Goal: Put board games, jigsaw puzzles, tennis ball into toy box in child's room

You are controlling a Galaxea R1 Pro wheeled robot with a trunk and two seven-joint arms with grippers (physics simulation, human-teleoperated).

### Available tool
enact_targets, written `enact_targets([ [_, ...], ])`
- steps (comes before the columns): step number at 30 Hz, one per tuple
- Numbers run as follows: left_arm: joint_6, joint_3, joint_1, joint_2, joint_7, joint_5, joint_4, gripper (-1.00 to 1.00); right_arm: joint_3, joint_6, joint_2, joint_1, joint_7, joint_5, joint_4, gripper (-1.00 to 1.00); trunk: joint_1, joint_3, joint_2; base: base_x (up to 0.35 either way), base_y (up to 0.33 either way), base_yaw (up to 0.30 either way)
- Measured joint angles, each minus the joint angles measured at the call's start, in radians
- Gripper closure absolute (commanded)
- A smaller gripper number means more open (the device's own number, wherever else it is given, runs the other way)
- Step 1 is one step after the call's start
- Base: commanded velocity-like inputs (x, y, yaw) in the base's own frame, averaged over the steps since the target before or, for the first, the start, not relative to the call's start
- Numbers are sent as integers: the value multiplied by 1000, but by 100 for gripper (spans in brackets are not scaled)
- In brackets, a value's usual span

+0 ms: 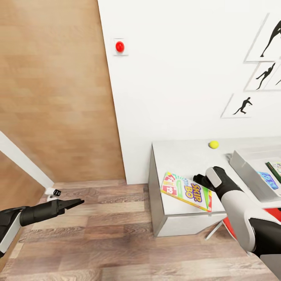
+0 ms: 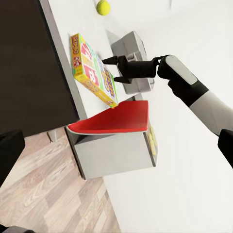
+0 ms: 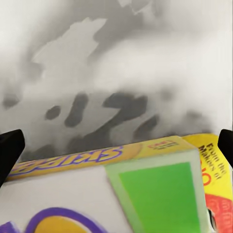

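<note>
On table point(image 1: 183, 156): game point(image 1: 186, 191) at front edge, right gripper point(image 2: 109, 70) spread wide above it; left gripper point(image 1: 76, 202) open over floor point(image 1: 109, 234).

one ball point(image 1: 213, 144), four wall pictures point(image 1: 242, 106).

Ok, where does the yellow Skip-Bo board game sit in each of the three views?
Head view: the Skip-Bo board game lies on the table near its front edge, lower centre-right, by the right pincer.
Left wrist view: upper centre, the open right pincer at its edge.
Right wrist view: it covers the lower half, close up.
Shared landmark: the tennis ball shows in the head and left wrist views.
</note>
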Motion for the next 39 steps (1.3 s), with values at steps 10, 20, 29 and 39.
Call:
enact_targets([
  [10, 0, 0, 0, 0, 0, 0, 0, -100, 0, -1, 0, 0, 0, -4, 0, -100, 0, 0, 0, -7, 141, 0],
  [20, 0, 0, 0, 0, 0, 0, 0, -100, -1, -2, 0, 0, 0, -8, 0, -100, 0, 0, 0, -38, 33, 0],
  [29, 0, 0, 0, 0, 0, 0, 0, -100, -1, -2, 0, 2, 0, -7, 0, -100, 0, 0, 0, -116, 0, 0],
  [39, 0, 0, 0, 0, 0, 0, 0, -100, 0, -6, 0, 2, 0, -8, 0, -100, 0, 0, 0, -96, 59, 0],
])
